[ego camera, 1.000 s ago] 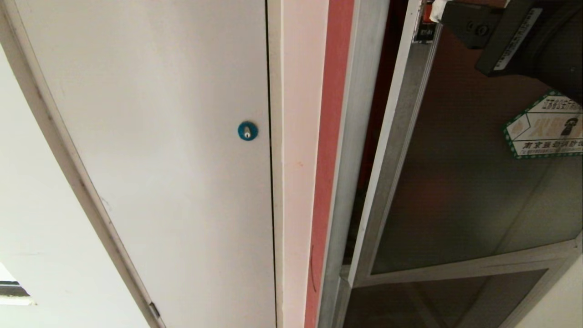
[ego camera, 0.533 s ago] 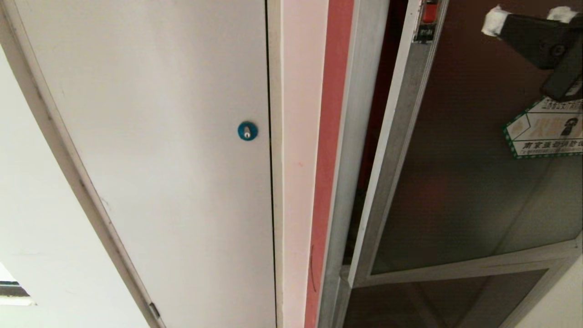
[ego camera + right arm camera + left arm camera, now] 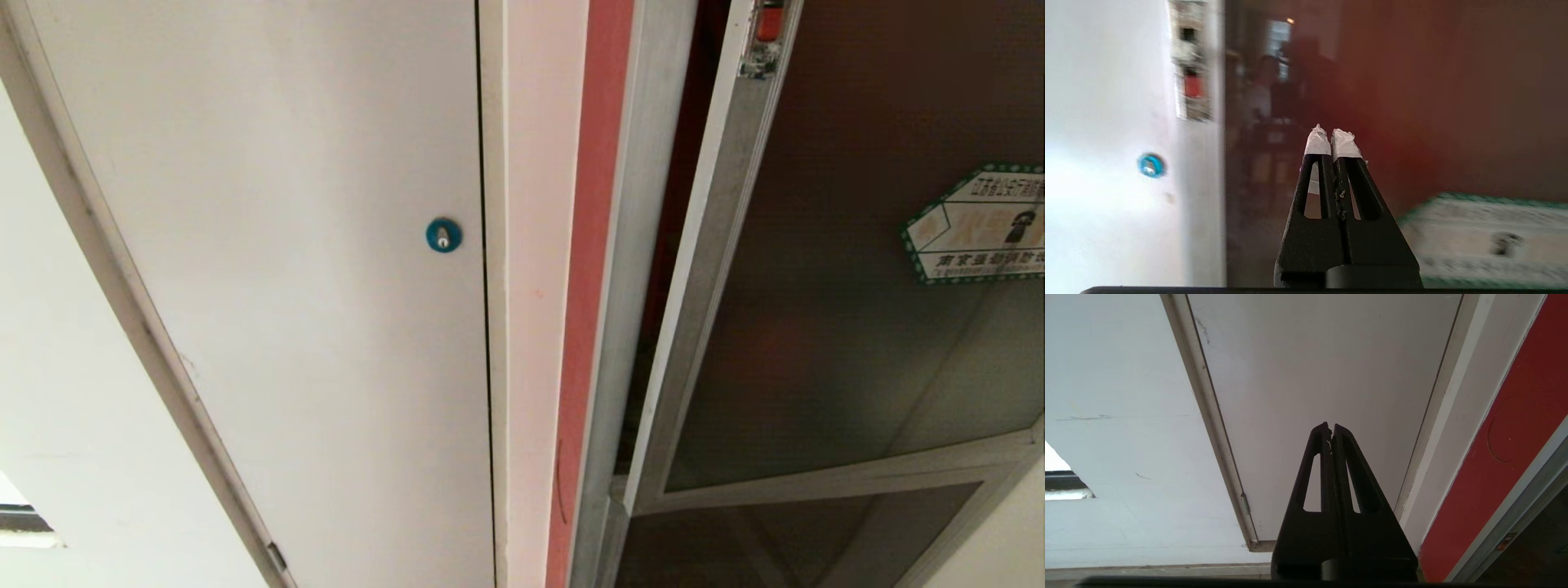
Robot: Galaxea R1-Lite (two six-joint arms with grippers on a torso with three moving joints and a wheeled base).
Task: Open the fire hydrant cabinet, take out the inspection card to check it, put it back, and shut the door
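The fire hydrant cabinet's aluminium frame (image 3: 637, 245) runs up the middle of the head view. Its door (image 3: 816, 286), dark glass with a green-bordered hexagonal sticker (image 3: 976, 224) and a red latch (image 3: 768, 20), stands slightly ajar, leaving a dark gap at the frame. My right gripper (image 3: 1333, 141) is out of the head view. In its wrist view it is shut and empty, white-taped tips pointing at the door glass (image 3: 1433, 102), apart from the latch (image 3: 1193, 85). My left gripper (image 3: 1330, 428) is shut and empty, parked facing the white panel. The inspection card is out of view.
A plain white panel (image 3: 286, 245) with a blue round lock (image 3: 443, 234) fills the left of the head view. A red strip (image 3: 592, 245) separates it from the cabinet frame. A smaller dark glass panel (image 3: 775, 539) sits below the door.
My right gripper has left the head view, moving away from the latch towards the top right. Its fingers have gone from open to shut. The door stays ajar.
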